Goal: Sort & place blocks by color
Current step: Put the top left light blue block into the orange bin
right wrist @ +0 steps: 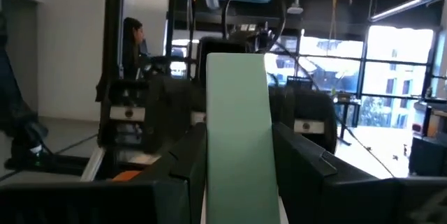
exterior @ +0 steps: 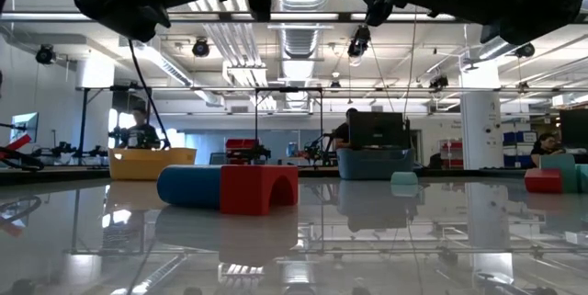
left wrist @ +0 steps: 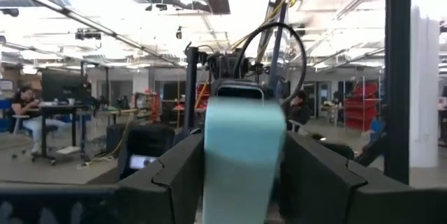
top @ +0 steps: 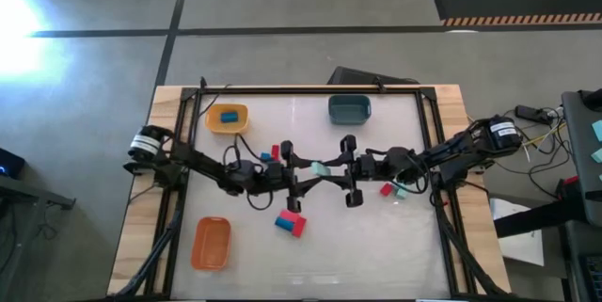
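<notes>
A pale mint-green bar [top: 320, 167] hangs above the table's middle, between my two grippers. My right gripper [top: 335, 166] comes from the table's right and is shut on the bar [right wrist: 239, 112]. My left gripper [top: 307, 171] comes from the left and is open. Its fingers [left wrist: 178, 175] stand close on either side of the bar's other end [left wrist: 242, 133]. A red block [top: 297, 226] and a blue block [top: 284, 219] lie together on the near middle of the table. A blue block [top: 229, 116] lies in the yellow tray [top: 214, 123]. My right gripper pinches the mint bar's right-hand end [right wrist: 214, 172] between its two fingers. The fingers come nearly level from the table's right and lie along the bar. The bar sticks out ahead of them toward my left gripper, lifted clear of the table.
A dark teal-grey tray [top: 349, 119] stands at the far middle and an orange tray [top: 210, 262] at the near left. A red block [top: 386, 189] and a mint block [top: 401, 190] lie under my right arm. Red and blue blocks [top: 268, 155] lie beside my left arm.
</notes>
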Robot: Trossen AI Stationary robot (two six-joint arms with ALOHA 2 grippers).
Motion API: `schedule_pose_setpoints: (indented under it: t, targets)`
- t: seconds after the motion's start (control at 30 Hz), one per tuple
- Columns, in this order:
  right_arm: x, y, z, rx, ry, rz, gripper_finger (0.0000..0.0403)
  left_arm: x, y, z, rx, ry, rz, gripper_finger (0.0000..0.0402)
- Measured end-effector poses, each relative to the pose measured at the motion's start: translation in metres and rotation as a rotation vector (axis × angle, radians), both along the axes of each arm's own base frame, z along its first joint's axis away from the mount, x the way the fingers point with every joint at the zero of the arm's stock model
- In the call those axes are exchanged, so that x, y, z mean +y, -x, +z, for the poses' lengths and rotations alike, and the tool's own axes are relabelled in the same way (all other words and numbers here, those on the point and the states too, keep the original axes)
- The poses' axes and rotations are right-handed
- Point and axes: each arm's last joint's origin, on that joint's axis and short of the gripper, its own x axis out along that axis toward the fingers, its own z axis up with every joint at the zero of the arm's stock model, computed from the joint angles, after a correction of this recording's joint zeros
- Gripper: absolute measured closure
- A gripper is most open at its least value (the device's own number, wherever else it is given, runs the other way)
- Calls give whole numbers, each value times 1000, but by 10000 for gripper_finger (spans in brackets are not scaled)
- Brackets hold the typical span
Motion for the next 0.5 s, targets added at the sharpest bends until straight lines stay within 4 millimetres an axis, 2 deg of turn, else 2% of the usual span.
schedule_pose_setpoints:
  t: [0.17,0.37,0.5]
  targets:
    - [0,-1,-3,28,3,-6,286,0,1,5,-9,-36,17,234]
    - [0,-1,-4,34,3,-5,286,1,3,5,-9,-37,19,286]
    - [0,-1,-4,35,7,-6,286,1,3,5,-3,-37,19,286]
